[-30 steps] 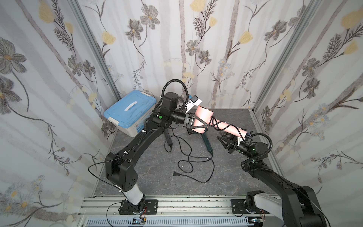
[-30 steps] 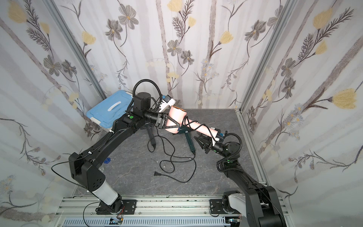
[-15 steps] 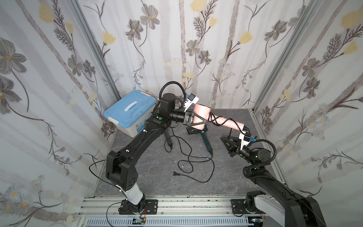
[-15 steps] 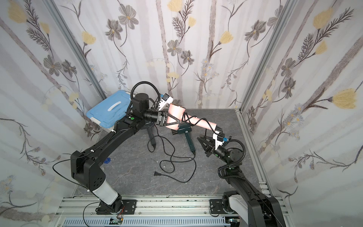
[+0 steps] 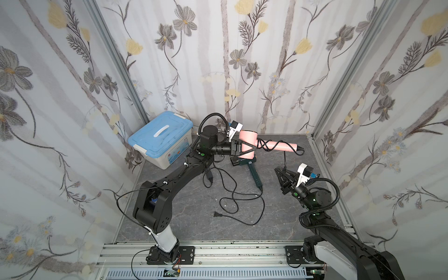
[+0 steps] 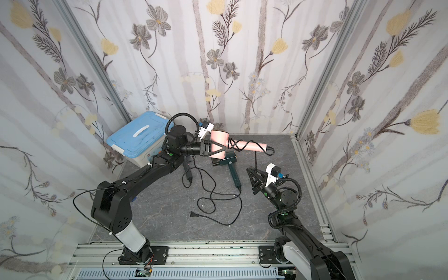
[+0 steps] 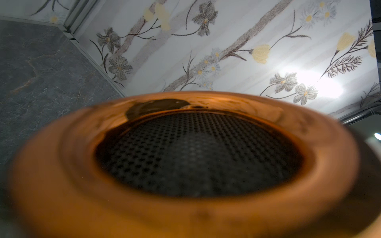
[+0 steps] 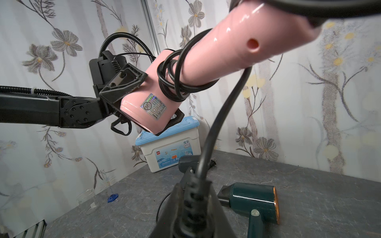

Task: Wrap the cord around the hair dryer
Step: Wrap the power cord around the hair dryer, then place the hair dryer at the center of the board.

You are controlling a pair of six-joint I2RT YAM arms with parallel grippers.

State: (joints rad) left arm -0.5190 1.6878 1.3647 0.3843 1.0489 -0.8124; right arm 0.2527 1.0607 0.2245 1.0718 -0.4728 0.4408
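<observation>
While the left gripper [image 5: 252, 149] squeezed the fat head of the pink hair dryer [image 5: 247, 135], the dryer hung in the air over the table [image 5: 278, 225]. In both top views it was at about 1 o'clock from the table's middle, and its handle pointed toward 3 o'clock. The cord [image 8: 171, 82] made a few loops around the handle, close to the head. From the handle's end the cord dropped toward 6 o'clock into the right gripper [image 8: 193, 185], whose jaws pinched it. A green hair dryer [image 5: 255, 176] lay on the table under the pink one. A box [image 5: 160, 138] with a blue lid sat at 10 o'clock.
</observation>
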